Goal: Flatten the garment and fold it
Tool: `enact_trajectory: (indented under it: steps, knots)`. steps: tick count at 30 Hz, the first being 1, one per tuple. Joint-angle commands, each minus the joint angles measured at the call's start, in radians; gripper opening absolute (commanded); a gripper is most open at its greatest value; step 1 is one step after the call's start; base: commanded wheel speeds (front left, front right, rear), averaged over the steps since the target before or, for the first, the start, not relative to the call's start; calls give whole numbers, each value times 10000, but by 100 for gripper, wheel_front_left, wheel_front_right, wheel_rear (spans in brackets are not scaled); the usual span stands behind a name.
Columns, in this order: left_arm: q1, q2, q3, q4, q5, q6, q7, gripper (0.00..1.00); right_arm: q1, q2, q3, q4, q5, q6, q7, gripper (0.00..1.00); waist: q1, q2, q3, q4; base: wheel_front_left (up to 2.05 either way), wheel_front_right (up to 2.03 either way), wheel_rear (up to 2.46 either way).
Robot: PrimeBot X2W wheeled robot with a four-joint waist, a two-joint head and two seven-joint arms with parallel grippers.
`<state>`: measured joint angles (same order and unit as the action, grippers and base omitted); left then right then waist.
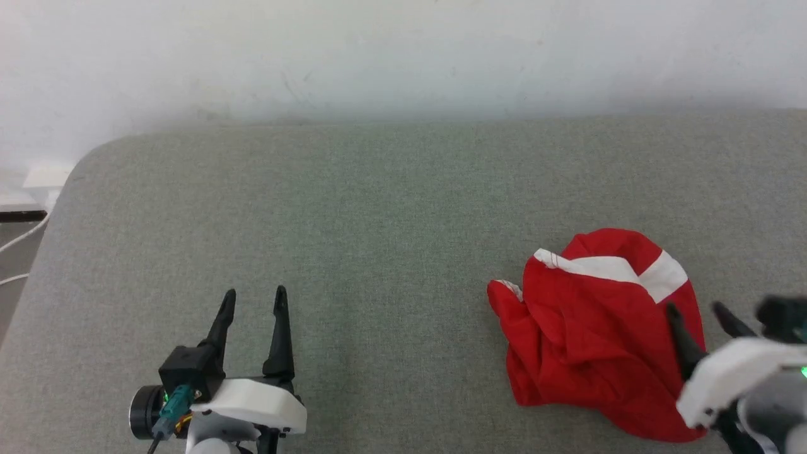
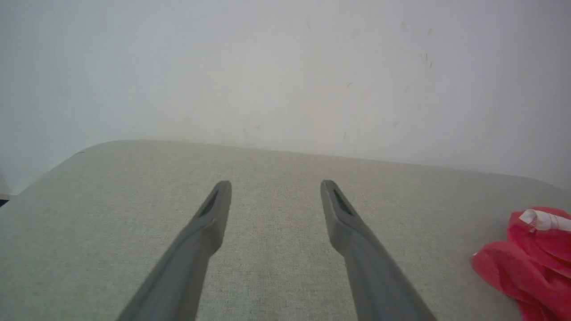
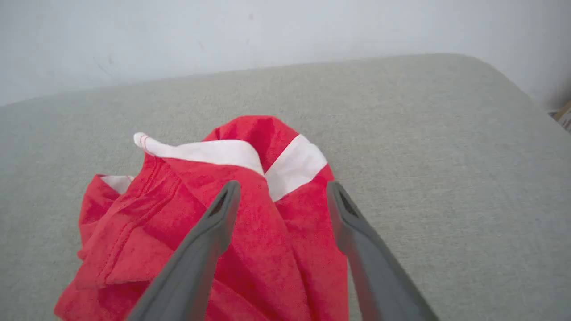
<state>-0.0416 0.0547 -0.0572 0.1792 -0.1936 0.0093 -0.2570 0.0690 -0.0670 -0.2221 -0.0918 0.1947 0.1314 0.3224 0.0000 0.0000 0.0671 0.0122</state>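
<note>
Shorts (image 1: 592,334) crumpled on the bench's (image 1: 378,221) right side, wall (image 1: 378,50) behind, open surface running left to the rounded corner (image 1: 94,157). Right hand (image 1: 695,309) spread over the heap; left hand (image 1: 254,295) spread, well apart.

The grey padded surface (image 1: 378,208) lies bare from its rounded far-left corner across the middle to the right edge. The only obstacle is the crumpled garment (image 1: 586,328) near the front right, with the right gripper (image 1: 694,308) over its right side, jaws apart. A wall (image 1: 403,50) closes the far edge.
</note>
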Motion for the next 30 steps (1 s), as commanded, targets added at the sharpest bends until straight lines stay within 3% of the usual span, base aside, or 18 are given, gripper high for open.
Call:
enact_trajectory:
  steps: [1, 6, 11, 12, 13, 18, 23, 26, 30]
  knots:
    - [-12, -39, 8, 8, 9, -17, -47, 100, -559, -279, 450, 409, 138, -7, 454, 100, 0, 0, 45, 2, 0, 0, 0]
    - [-169, -42, -153, 61, -46, -31, -47, 100, -1774, -1062, 1529, 1737, 540, -7, 1845, 100, 0, 0, 109, 160, 0, 0, 0]
    - [-208, -43, -409, 105, -201, 48, -47, 100, -2585, -1414, 2177, 2999, 850, -7, 2146, 100, 0, 0, 198, 259, 0, 0, 0]
    - [-224, -43, -448, 113, -216, 61, -47, 100, -2699, -1472, 2272, 3254, 868, -7, 2177, 44, 0, 0, 218, 268, 0, 0, 0]
    - [-237, -44, -487, 123, -232, 76, -47, 100, -2797, -1484, 2346, 3470, 952, -7, 2171, 0, 0, 0, 216, 277, 0, 0, 0]
    - [-257, -44, -570, 159, -266, 129, -47, 100, -3105, -1490, 2465, 3990, 1148, -7, 1664, 0, 0, 0, 149, 251, 0, 0, 0]
    - [-172, -44, -485, 199, -195, 121, -47, 100, -3305, -1087, 2636, 3355, 1077, -7, 318, 0, 0, 0, -33, 103, 0, 0, 0]
    - [-159, -44, -502, 222, -146, 97, -47, 100, -3274, -770, 3258, 2521, 1130, -7, -308, 0, 0, 0, -118, 32, 0, 0, 0]
    - [-145, -45, -550, 246, -110, 59, -47, 100, -2783, -553, 4950, 1330, 1448, -7, -476, 0, 0, 0, -181, -59, 0, 0, 0]
